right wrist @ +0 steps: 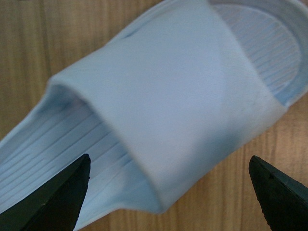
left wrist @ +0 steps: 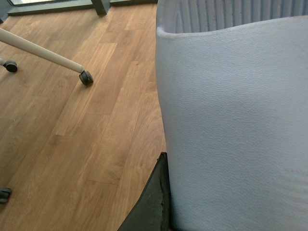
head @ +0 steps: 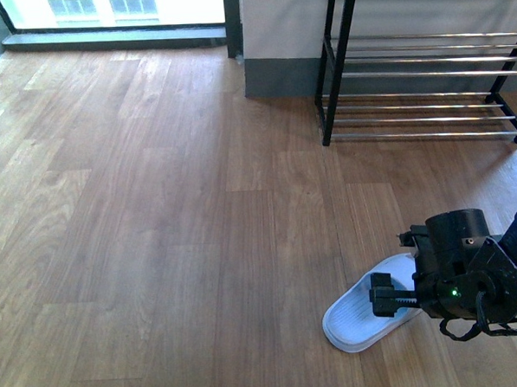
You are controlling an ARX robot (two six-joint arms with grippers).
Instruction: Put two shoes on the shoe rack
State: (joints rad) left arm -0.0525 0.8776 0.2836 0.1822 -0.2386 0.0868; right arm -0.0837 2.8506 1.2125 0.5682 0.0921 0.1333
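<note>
The shoes here are pale blue slippers. One slipper (head: 362, 316) lies on the wood floor at the front right, sole down. My right gripper (head: 387, 298) hangs just over it, open. In the right wrist view its strap (right wrist: 168, 106) sits between the spread dark fingertips (right wrist: 62, 195), untouched. A second slipper (left wrist: 236, 125) fills the left wrist view, pressed against the one visible dark finger (left wrist: 155, 199) of my left gripper, which is shut on it. The shoe rack (head: 426, 72), black-framed with chrome bars, stands at the back right with bare tiers. The left arm is out of the front view.
A grey wall base (head: 278, 75) stands left of the rack, and a bright window (head: 110, 6) runs along the back left. In the left wrist view a white chair leg with a caster (left wrist: 86, 77) rests on the floor, with another caster (left wrist: 9, 66) nearby.
</note>
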